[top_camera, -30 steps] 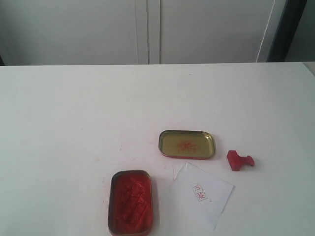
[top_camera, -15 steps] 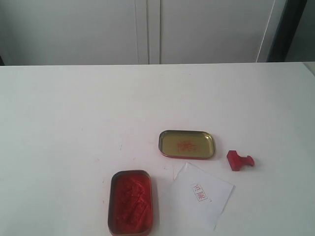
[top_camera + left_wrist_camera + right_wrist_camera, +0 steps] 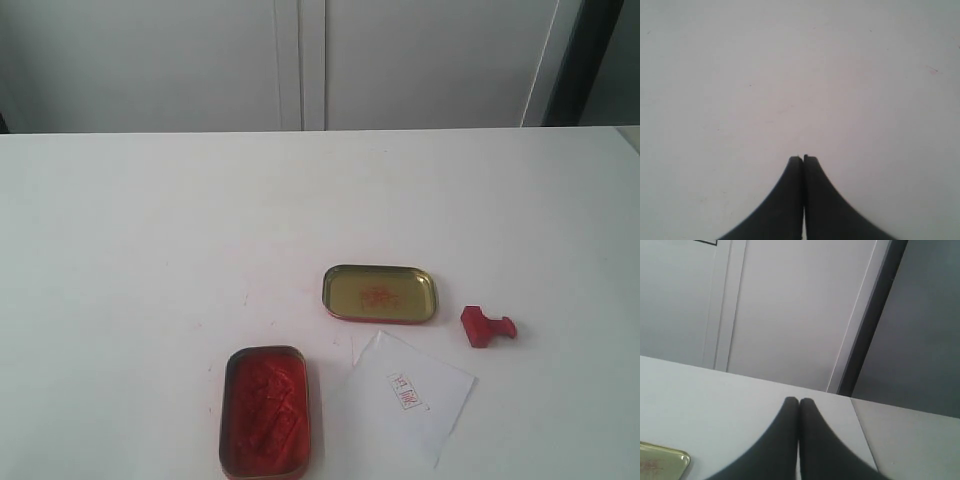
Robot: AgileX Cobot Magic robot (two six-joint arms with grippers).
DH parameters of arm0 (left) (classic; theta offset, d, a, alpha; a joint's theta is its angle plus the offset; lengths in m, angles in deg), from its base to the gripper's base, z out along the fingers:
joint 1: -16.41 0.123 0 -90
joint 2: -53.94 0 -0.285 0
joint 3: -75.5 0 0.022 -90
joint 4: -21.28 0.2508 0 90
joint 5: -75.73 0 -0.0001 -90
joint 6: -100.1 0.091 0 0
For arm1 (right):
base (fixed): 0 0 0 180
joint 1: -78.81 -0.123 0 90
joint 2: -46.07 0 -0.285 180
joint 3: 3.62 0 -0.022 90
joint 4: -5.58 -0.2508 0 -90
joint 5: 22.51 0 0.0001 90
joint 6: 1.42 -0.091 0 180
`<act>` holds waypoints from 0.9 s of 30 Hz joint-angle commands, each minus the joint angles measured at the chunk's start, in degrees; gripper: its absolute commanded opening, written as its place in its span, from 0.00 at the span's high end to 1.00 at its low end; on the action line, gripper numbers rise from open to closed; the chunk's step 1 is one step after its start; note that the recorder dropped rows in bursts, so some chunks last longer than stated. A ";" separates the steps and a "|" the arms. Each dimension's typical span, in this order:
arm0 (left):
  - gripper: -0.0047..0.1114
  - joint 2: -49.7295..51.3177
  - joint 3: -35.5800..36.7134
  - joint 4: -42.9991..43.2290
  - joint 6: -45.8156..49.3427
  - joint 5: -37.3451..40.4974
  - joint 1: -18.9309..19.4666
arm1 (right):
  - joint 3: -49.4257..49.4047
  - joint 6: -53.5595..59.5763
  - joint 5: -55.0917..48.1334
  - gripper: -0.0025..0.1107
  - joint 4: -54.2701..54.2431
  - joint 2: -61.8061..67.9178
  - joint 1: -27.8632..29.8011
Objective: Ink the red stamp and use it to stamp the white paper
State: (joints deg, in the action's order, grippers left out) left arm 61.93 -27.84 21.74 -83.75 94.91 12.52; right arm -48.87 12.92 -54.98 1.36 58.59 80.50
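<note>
The red stamp (image 3: 486, 326) lies on its side on the white table, right of the gold tin. The white paper (image 3: 410, 396) lies in front of it near the table's front edge and carries a small red rectangular imprint (image 3: 404, 391). The tin of red ink (image 3: 265, 410) sits to the left of the paper. Neither arm shows in the exterior view. My left gripper (image 3: 803, 158) is shut with nothing in it over bare tabletop. My right gripper (image 3: 799, 401) is shut and empty too, pointing across the table toward the back wall.
An open gold tin lid (image 3: 380, 293), with faint red marks inside, lies behind the paper; its corner (image 3: 662, 465) shows in the right wrist view. Grey cabinet doors (image 3: 300, 60) stand behind the table's far edge. A dark vertical post (image 3: 870, 315) rises at the back right.
</note>
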 commanded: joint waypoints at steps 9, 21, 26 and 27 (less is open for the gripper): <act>0.96 -0.20 0.56 0.01 -0.21 0.93 0.04 | -6.47 0.44 -1.17 0.98 -0.51 -0.38 -0.06; 0.96 -0.20 0.56 0.01 -0.21 0.93 0.04 | -6.47 0.44 -1.18 0.98 -0.51 -1.13 -0.06; 0.96 -0.20 0.56 0.01 -0.21 0.93 0.04 | -6.47 0.44 -1.18 0.98 -0.51 -3.42 -0.06; 0.96 -0.20 0.56 0.01 -0.21 0.93 0.04 | -6.47 0.44 -1.18 0.98 -0.51 -3.42 -0.06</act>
State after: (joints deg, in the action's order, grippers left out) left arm 61.93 -27.84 21.74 -83.75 94.91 12.52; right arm -55.17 13.06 -56.46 0.81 55.45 80.50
